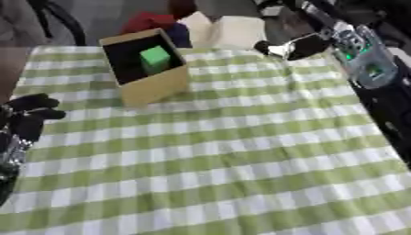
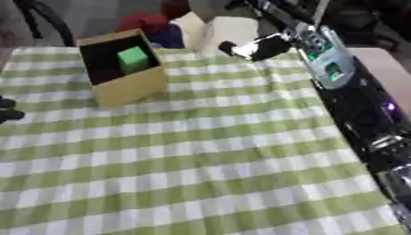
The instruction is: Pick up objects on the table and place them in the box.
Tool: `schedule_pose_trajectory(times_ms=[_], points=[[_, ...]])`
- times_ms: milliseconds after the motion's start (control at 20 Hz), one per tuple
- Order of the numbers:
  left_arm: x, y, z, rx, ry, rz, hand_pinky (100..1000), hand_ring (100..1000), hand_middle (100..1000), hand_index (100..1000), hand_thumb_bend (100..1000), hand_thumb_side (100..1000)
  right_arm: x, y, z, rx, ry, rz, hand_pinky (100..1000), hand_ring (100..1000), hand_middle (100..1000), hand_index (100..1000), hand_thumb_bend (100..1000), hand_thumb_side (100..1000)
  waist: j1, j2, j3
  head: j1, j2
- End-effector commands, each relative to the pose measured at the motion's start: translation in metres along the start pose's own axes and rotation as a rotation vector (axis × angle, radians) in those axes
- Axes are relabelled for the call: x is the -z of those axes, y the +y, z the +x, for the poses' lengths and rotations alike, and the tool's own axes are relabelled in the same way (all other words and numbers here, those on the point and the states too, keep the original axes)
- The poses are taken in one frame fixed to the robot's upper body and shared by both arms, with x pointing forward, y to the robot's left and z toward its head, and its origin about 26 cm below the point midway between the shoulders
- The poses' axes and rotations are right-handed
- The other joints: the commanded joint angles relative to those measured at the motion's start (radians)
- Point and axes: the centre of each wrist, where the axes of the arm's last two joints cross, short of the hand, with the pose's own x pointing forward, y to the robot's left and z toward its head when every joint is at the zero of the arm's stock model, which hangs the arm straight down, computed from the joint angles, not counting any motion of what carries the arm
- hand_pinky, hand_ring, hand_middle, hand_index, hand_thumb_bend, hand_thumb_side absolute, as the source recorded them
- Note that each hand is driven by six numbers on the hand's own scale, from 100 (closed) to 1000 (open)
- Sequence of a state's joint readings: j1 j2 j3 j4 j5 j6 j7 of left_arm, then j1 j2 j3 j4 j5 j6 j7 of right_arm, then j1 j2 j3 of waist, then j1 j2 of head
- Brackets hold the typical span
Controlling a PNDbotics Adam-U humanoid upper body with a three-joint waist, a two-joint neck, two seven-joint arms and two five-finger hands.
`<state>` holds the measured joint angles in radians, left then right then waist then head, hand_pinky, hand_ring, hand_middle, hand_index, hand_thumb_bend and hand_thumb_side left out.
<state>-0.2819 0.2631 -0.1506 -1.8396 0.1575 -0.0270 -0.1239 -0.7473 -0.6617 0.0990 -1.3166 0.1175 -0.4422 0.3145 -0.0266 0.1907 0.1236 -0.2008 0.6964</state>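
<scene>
Already a green block [image 1: 155,58] sits inside the cardboard box [image 1: 157,85] at the far left of the desk [image 1: 241,151]. The right robot hand [image 2: 258,47] hovers far right, whether apart or together I cannot tell; the left robot hand [image 1: 30,115] hovers open and empty at the left edge. Nothing else shows on the checked cloth, so the task looks close to done.

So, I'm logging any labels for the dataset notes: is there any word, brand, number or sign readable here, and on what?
None can be read.
Box: plain brown sides, no print visible.
Green block in the box: no markings visible.
Right arm: small green lit spots on its casing, too blurred to tell if they are text.
Checked tablecloth: pattern only.
</scene>
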Motion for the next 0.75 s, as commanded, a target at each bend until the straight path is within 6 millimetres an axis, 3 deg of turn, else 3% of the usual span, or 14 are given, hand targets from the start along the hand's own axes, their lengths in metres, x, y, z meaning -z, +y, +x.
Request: schedule_pose_trajectory(times_ms=[50,400,750], points=[[-0.001,0.004,0.002,0.017,-0.004,0.024,975,747,728,805,312,530,-0.002,-0.016,0.017,-0.003,-0.028,-0.032,912,824,898,950,380,342,0.003,-0.014,-0.011,0.036,0.021],[-0.006,0.003,-0.005,0.021,0.017,0.045,983,763,754,833,304,543,-0.014,0.010,0.033,0.093,-0.055,-0.028,908,814,887,940,338,370,0.019,0.006,-0.047,0.108,0.034],[-0.009,0.001,-0.008,0.031,0.025,0.031,990,774,773,837,318,540,-0.024,0.030,0.047,0.152,-0.078,0.001,909,811,881,930,319,372,0.034,0.020,-0.063,0.125,0.037]])
